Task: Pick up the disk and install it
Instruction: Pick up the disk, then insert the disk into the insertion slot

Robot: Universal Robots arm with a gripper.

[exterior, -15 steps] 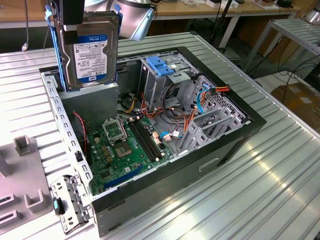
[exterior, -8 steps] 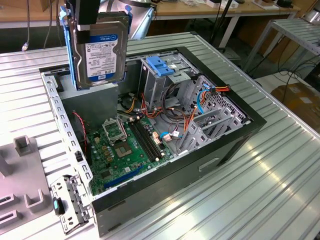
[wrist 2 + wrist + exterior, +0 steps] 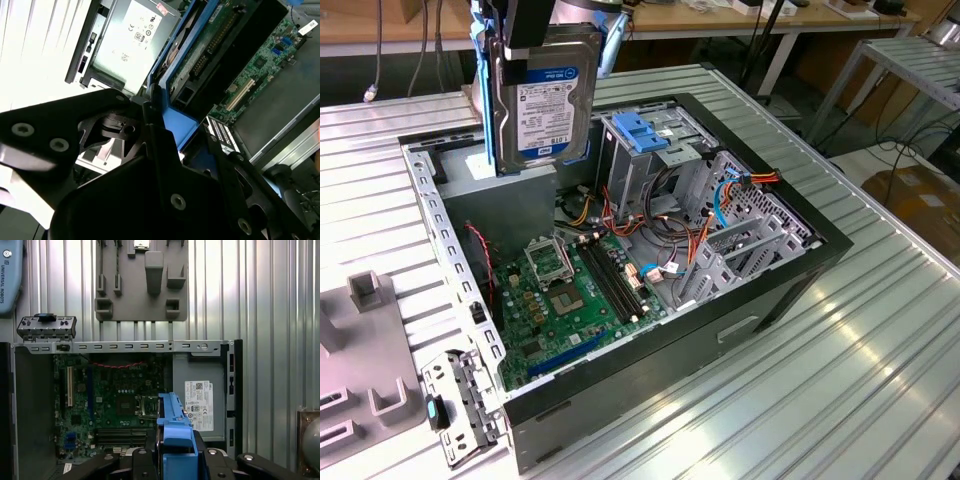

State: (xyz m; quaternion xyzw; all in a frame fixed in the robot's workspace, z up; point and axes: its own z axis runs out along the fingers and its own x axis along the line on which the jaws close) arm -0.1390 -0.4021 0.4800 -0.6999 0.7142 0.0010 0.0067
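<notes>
My gripper point(image 3: 544, 30) is clamped on the disk point(image 3: 545, 95), a silver-grey metal hard drive with blue plastic rails. It hangs upright over the open black computer case point(image 3: 800, 285), far side, on the exterior view's left. I seem to grip only its top end, so a swing could snag the grey metal cage point(image 3: 670, 165).

The disk point(image 3: 545, 100) is silver-grey with a white-and-blue label and blue rails. The motherboard point(image 3: 560, 300) is green, the computer case point(image 3: 650, 400) black, and the table point(image 3: 860, 380) is pale silver with fine parallel ribs.
</notes>
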